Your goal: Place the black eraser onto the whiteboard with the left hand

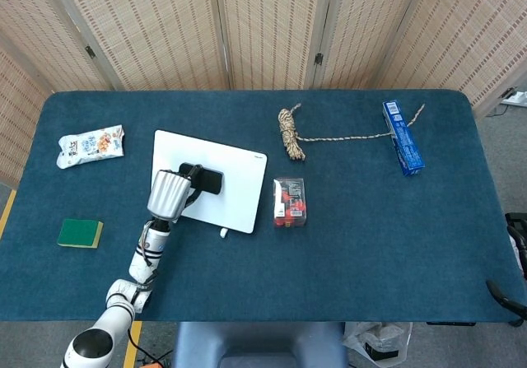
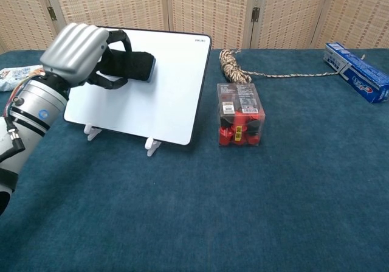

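While the left hand [image 2: 85, 56] grasps the black eraser [image 2: 130, 66], fingers wrapped around it, the eraser sits over the whiteboard [image 2: 164, 95] (touching or just above, hard to say). Placement looks nearly done; letting go remains. Small writing marks the board's corner, too tiny to read. Right hand is only partly showing, at the right edge.

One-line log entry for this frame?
phase: placing | left hand: holds eraser over whiteboard | contact with board: cannot tell | right hand: partly in view
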Controlling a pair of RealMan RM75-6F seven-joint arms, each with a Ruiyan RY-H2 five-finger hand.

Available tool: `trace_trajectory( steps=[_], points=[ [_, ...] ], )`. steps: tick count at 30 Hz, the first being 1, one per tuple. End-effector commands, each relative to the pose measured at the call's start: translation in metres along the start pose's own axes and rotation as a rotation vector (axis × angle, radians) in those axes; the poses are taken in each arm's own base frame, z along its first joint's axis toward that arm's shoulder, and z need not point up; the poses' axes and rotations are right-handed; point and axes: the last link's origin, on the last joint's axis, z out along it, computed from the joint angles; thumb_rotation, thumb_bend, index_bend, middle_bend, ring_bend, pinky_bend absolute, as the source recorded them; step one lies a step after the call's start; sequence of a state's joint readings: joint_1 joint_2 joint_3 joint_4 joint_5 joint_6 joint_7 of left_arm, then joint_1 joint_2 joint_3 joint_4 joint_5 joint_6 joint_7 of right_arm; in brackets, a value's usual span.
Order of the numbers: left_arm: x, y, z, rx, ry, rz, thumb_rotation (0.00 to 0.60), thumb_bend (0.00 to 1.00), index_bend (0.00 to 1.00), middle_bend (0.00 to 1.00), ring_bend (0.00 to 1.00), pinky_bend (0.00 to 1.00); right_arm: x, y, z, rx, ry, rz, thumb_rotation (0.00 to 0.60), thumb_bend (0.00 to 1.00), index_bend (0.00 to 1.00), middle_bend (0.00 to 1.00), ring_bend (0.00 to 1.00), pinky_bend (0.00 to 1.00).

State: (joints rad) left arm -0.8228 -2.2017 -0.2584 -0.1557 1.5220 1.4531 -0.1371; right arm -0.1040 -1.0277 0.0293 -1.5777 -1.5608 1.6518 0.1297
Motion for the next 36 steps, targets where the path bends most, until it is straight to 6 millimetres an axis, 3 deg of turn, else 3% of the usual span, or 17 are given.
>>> trace_trajectory(
  steps=[1, 14, 25, 36],
  points=[
    [-0.002, 0.0, 0.0, 0.001, -0.013, 0.015, 0.6, 0.25, 0.62, 1.0, 1.0, 1.0, 0.0, 0.0, 0.0, 0.001, -0.001, 0.0, 0.6, 0.27, 0.0, 0.0, 0.02, 0.13],
    [-0.01, 0.003, -0.002, 0.011, -0.061, 0.033, 0.6, 0.25, 0.54, 1.0, 1.0, 1.0, 0.001, 0.0, -0.002, 0.004, 0.007, 0.003, 0.6, 0.27, 0.0, 0.0, 0.02, 0.13],
    [-0.009, 0.002, -0.006, 0.005, -0.053, 0.032, 0.6, 0.25, 0.26, 1.0, 1.0, 1.0, 0.003, 0.001, -0.003, 0.006, 0.015, 0.005, 0.6, 0.27, 0.0, 0.0, 0.02, 0.13],
    [-0.006, -0.002, -0.014, 0.012, -0.039, 0.041, 0.6, 0.25, 0.16, 1.0, 1.0, 1.0, 0.002, 0.0, -0.004, 0.006, 0.017, 0.002, 0.6, 0.27, 0.0, 0.0, 0.02, 0.13]
  ],
)
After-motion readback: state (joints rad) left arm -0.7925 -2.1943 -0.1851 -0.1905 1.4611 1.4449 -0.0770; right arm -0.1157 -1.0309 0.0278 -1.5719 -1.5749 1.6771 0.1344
